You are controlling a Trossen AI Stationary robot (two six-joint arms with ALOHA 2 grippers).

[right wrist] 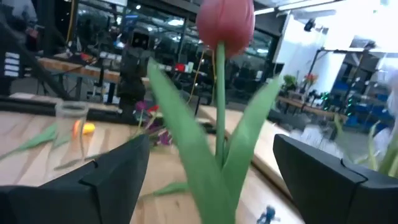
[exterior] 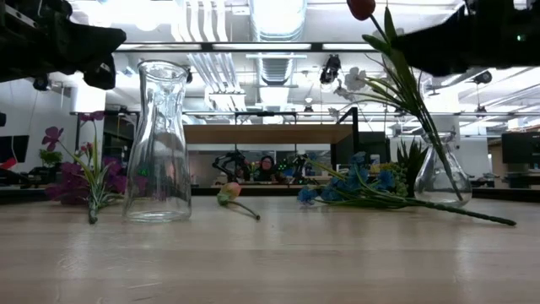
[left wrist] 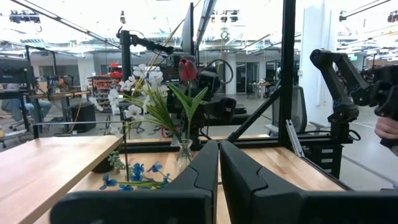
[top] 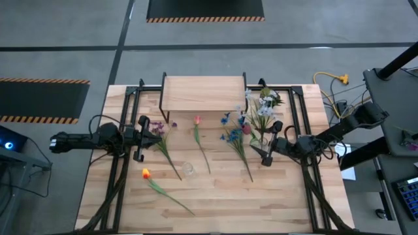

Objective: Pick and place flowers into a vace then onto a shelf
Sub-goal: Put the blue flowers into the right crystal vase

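Spread wide, the two dark fingers of the right claw (right wrist: 211, 168) are seen on either side of a dark red tulip (right wrist: 224, 22), whose smooth green stem and broad leaves rise between them without being touched. That tulip stands with white flowers (top: 266, 101) in a clear glass vase (exterior: 440, 176) on the right of the slatted wooden desk (top: 215, 196). A blue spray (top: 232, 135) lies beside it. The left claw (left wrist: 219, 163) is held with its fingers pressed together, empty, near the purple flowers (top: 159, 128). A second, empty glass vase (exterior: 159, 142) stands upright, ribbed and narrow-necked. A pink flower (top: 197, 121) and an orange one (top: 145, 173) lie flat. The light-wood shelf (top: 203, 93) stands bare at the far edge.
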